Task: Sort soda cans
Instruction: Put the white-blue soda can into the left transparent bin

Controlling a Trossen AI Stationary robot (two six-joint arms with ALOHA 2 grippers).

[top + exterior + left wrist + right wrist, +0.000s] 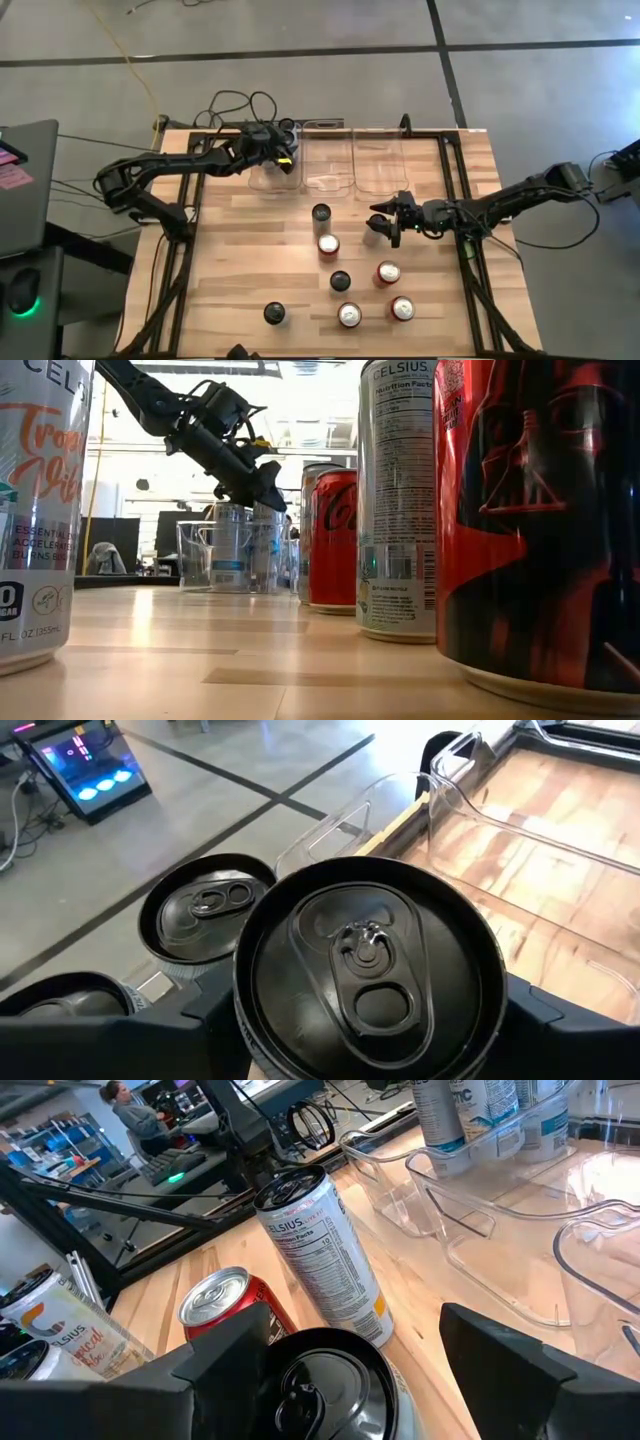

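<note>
- High view: the left gripper [283,158] held a dark-topped silver soda can [368,982] in its jaws over the clear plastic bin [262,183] at the worktop's far edge; releasing it came next.
- The right gripper [381,218] held another dark-topped can [330,1385] mid-worktop; the remaining cans [349,315] stood toward the near edge.

We see two arms, both matte black from base to tip — slender tubular links joined by thicker, blocky joint housings. On the left arm [170,168], a small yellow-green mark shows at three o'clock on the wrist, just behind the left gripper [285,152]. Thin black cables run along the links of the right arm [520,195], whose shoulder housing is a bulkier dark block. The right gripper [385,218] ends in two short black fingers [510,1355] — flat, wedge-shaped, plain-faced. We make out no lettering or screws on either arm.
</note>
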